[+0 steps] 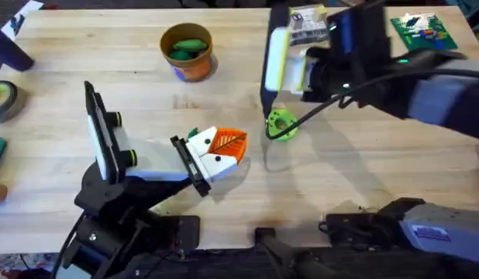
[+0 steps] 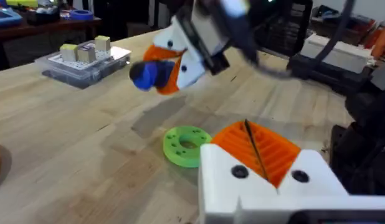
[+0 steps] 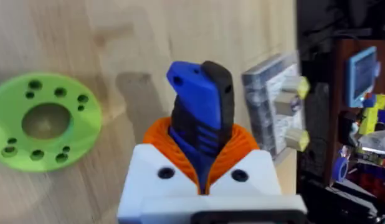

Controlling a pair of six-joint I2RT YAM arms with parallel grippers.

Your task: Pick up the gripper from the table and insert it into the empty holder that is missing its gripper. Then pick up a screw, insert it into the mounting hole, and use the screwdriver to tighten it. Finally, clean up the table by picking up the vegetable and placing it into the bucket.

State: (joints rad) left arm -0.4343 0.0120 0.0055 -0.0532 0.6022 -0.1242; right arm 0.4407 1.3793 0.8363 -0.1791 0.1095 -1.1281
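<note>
Right gripper (image 3: pixel 202 165): clamped on the blue screwdriver (image 3: pixel 195 106), hovering over the table (image 1: pixel 363 155).
Left gripper (image 2: pixel 267 162): closed, empty.
Green disc (image 1: pixel 282 124): at 3 o'clock from the holder (image 1: pixel 139 159).
Bucket (image 1: pixel 187 51): at 12 o'clock, green vegetable (image 1: pixel 187 46) inside.

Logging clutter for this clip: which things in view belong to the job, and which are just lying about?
Job: screwdriver, held in the right gripper; bucket; vegetable inside it.
Lying about: green ring; tape roll; clear parts box; green circuit board.

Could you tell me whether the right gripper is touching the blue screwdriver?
Touching. The right wrist view shows the right gripper shut on the screwdriver, with its blue body pinched between the orange pads.
</note>
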